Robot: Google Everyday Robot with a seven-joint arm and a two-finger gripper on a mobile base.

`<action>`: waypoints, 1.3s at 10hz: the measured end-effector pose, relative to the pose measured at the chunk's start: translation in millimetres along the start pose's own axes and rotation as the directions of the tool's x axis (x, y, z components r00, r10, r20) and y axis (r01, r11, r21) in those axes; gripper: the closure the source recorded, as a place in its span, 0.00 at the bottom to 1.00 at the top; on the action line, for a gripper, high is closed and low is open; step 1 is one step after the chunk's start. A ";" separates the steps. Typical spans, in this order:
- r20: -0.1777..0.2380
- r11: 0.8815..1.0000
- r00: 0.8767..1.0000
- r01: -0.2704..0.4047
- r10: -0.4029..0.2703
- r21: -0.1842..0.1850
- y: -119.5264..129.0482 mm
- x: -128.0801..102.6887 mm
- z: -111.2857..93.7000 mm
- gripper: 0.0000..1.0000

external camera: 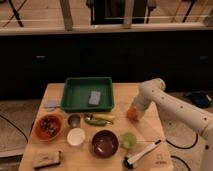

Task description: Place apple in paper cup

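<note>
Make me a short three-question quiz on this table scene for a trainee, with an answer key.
1. True or false: the green tray holds a grey sponge.
2. Multiple choice: the tool is A) at the apple, right of the tray; B) over the orange bowl; C) at the brush.
3. Fill in: the dark purple bowl sits between the white cup and the ____ cup.
Key: 1 true; 2 A; 3 green, meaning the green cup.
</note>
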 end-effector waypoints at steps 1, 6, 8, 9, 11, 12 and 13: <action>-0.002 1.000 1.000 -0.002 0.002 0.002 0.8 1.3 0.8 0.96; -0.005 1.000 1.000 0.003 -0.003 0.019 2.0 1.2 -4.4 1.00; -0.002 0.999 1.000 0.028 -0.028 0.027 -0.9 -8.1 -21.2 1.00; 0.000 0.999 0.999 0.046 -0.046 0.023 -1.9 -14.1 -33.4 1.00; 0.009 0.997 0.997 0.080 -0.080 0.011 -2.0 -21.0 -41.8 1.00; 0.020 0.993 0.992 0.121 -0.121 -0.001 -5.6 -30.1 -51.9 1.00; 0.023 0.990 0.990 0.137 -0.137 -0.011 -6.3 -33.7 -55.2 1.00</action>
